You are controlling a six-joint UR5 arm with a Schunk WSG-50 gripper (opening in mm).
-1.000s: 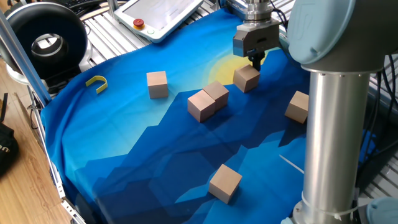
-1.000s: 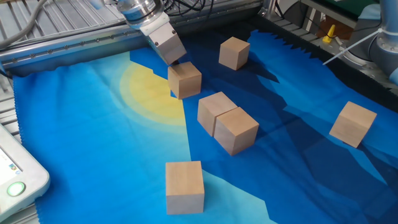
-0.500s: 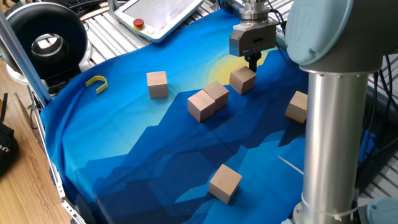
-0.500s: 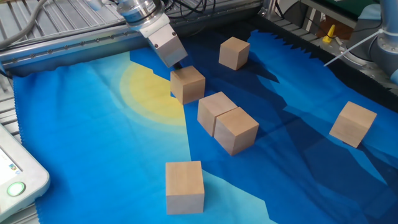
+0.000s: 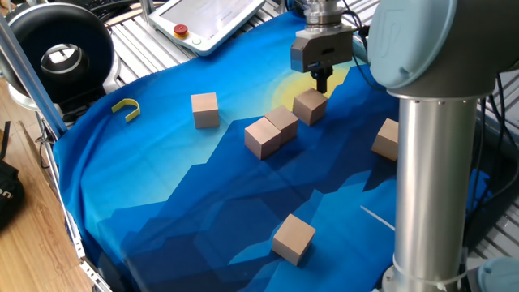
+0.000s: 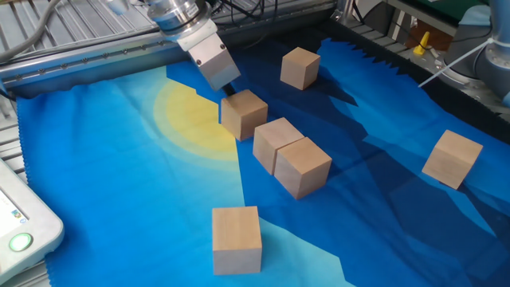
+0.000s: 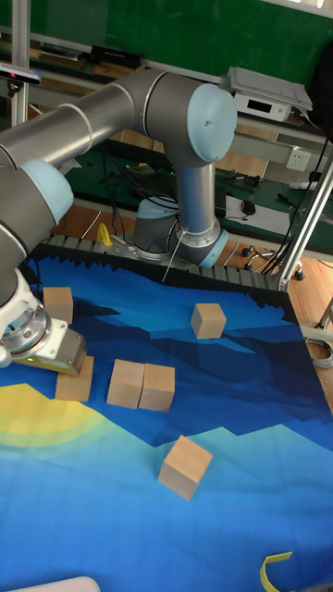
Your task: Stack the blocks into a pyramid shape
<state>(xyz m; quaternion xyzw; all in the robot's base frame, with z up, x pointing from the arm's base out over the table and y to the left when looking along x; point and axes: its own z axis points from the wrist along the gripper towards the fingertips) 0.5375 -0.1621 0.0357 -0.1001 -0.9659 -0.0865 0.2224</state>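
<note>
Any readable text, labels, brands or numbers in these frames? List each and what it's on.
No text can be read in any view.
blocks: plain wood, no markings.
teach pendant: screen too blurred to read; red button carries no legible label.
black item at the table's left edge: a fragment of white lettering, cut off and unreadable.
gripper: no visible label.
</note>
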